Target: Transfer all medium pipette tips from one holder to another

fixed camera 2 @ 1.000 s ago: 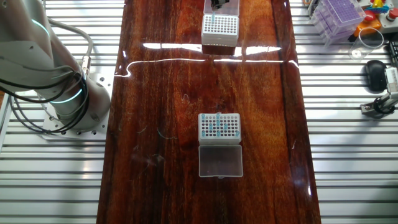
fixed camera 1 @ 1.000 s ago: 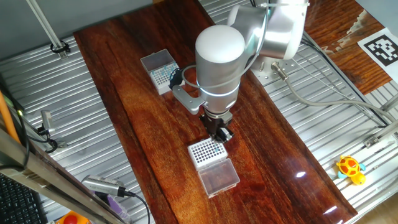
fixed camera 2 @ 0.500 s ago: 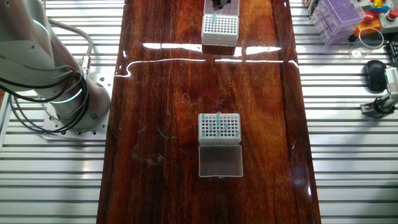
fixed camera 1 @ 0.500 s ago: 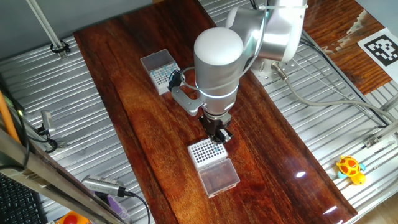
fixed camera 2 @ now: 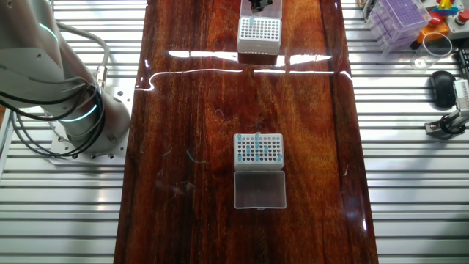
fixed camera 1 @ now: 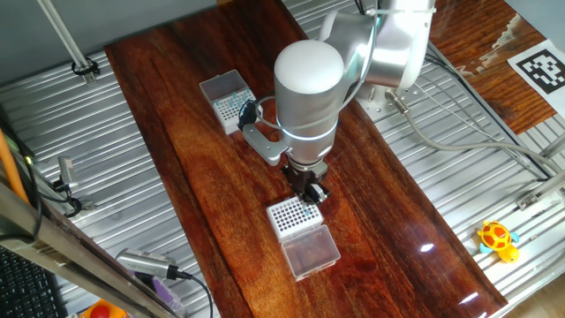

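The gripper (fixed camera 1: 311,189) hangs over one tip rack (fixed camera 1: 294,215) on the wooden surface (fixed camera 1: 203,177); whether its fingers are parted is unclear. The medium pipette tips (fixed camera 2: 257,151) partly fill the other rack (fixed camera 2: 258,149).

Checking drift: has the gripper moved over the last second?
Yes, barely: the gripper crept left, still at the far edge of the rack beneath it.

Medium pipette tips (fixed camera 2: 253,152): small teal-blue dots standing upright in part of the grid of the white holder (fixed camera 2: 258,150) nearest my base. The second holder (fixed camera 1: 292,215), beneath my claw (fixed camera 1: 312,193), shows mostly dark holes.
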{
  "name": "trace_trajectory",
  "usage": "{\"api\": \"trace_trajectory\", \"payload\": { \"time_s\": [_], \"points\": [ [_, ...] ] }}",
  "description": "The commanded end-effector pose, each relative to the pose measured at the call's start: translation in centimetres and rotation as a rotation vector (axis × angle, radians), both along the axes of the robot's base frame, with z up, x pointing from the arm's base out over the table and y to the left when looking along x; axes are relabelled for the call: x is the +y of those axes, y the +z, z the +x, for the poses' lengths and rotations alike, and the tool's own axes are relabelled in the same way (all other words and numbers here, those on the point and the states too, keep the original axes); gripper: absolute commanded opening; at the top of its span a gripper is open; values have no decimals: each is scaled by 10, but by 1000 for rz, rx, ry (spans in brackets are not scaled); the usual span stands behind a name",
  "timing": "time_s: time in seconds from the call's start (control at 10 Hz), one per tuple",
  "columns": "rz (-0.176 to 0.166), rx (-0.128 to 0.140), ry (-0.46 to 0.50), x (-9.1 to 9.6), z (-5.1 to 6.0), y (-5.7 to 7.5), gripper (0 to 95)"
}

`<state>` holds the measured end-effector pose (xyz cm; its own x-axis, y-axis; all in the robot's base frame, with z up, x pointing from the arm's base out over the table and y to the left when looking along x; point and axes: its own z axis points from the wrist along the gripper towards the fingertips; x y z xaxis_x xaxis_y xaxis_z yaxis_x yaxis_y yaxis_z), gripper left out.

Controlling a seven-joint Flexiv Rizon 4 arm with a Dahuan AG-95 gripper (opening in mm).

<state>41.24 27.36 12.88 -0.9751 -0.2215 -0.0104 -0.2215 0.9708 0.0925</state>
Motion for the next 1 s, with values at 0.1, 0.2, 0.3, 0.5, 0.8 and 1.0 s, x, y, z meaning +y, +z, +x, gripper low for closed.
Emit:
{"api": "trace_trajectory", "payload": {
  "time_s": [0.1,0.2,0.3,0.5,0.8,1.0],
  "points": [
    [0,3,1,0,-1,-1,0],
    [3,2,1,0,-1,-1,0],
    [4,2,0,0,-1,0,0],
    [4,3,-1,0,-1,0,0],
    [6,4,-3,0,-2,0,0],
    [7,6,-3,-1,-2,0,0]
  ]
}}
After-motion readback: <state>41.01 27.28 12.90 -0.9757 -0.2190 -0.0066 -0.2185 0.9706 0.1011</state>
